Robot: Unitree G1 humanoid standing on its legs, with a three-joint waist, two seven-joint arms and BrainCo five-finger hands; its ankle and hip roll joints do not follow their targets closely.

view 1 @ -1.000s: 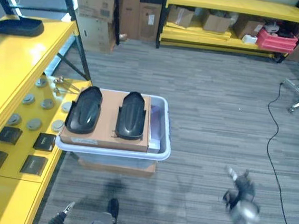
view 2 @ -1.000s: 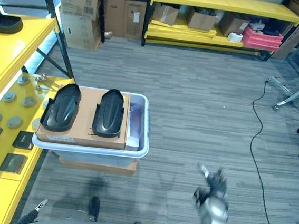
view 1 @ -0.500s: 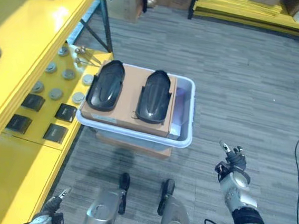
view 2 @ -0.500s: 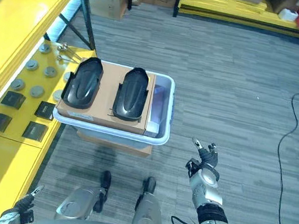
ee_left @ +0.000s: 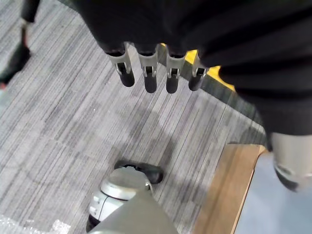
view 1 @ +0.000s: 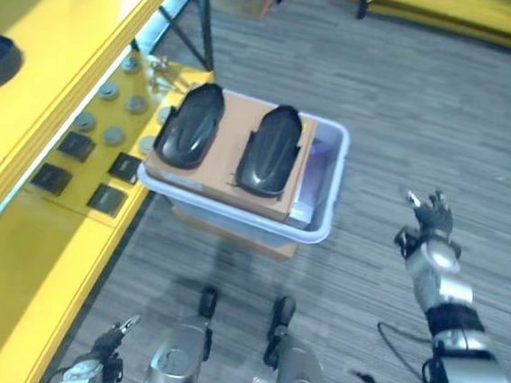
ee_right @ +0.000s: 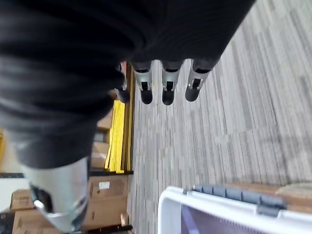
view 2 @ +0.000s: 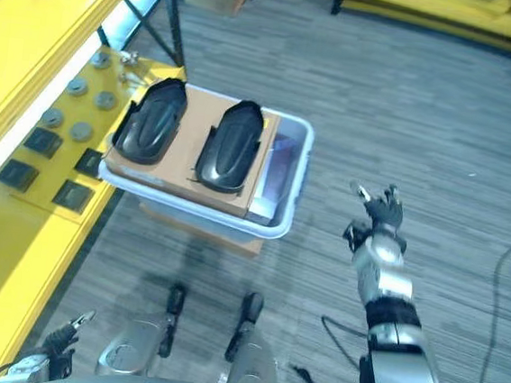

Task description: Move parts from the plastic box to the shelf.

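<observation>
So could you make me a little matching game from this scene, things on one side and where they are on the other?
Things:
1. two black moulded parts
2. plastic box
3. small dark square parts
4. right hand

Places:
A. on the lower yellow shelf
B. on the cardboard sheet in the box
C. raised over bare floor
D. on the floor beside the shelf

Pairs: 1-B, 2-D, 3-A, 4-C

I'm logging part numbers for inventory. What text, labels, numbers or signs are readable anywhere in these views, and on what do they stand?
No text can be read in these views.
Two black parts on the cardboard sheet in the plastic box: no markings visible.
Dark square pieces and round pieces on the yellow shelf: too small to show any print.
</observation>
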